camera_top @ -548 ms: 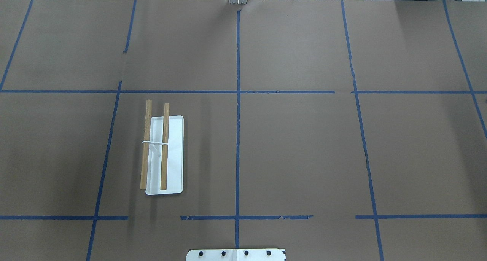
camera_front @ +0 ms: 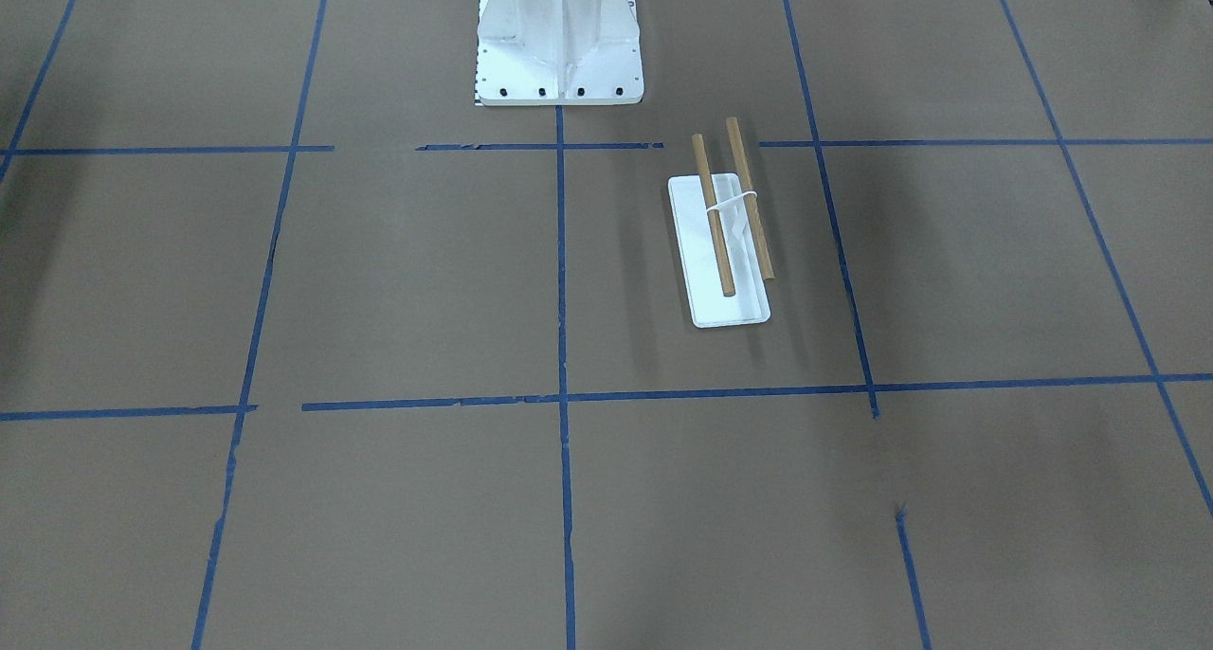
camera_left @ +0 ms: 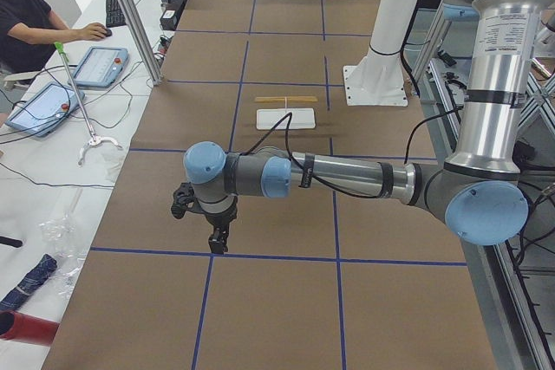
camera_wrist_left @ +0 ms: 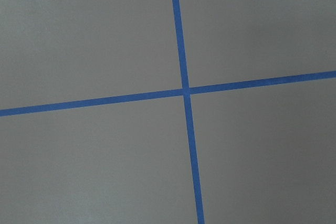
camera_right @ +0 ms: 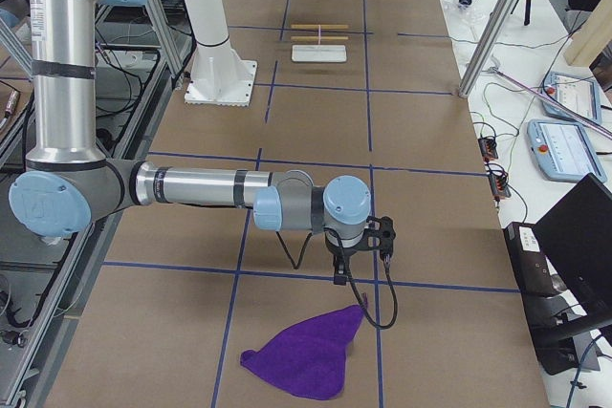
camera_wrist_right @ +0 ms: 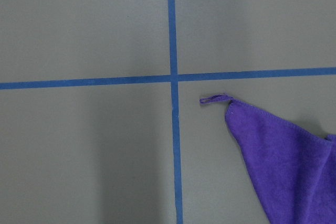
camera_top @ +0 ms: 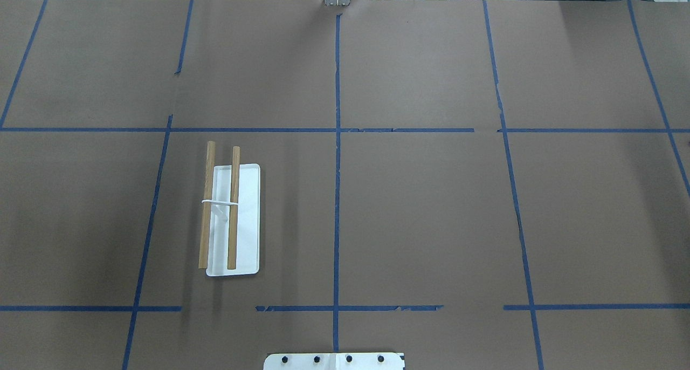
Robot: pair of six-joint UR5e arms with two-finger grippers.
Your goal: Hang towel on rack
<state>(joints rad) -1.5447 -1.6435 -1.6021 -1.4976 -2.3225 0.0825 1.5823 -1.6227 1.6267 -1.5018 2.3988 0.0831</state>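
Your right claw (camera_right: 356, 265) hangs just beside the looped corner of the purple towel (camera_right: 301, 355) lying flat at the right end of the bench (camera_top: 431, 224), far nearer than the left claw (camera_left: 217, 238), while the rack (camera_top: 247, 224) stands well apart leftward, and both claws are open and empty.

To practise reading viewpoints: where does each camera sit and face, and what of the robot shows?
Front-facing: across the table, facing the pedestal; no arms.
Overhead: high on the pedestal side, above the rack; no arms.
Exterior left: table's end; left gripper near.
Exterior right: opposite end; right gripper, towel.
Left wrist: down on tape.
Right wrist: down on towel corner.
Shared: both end views show the rack.
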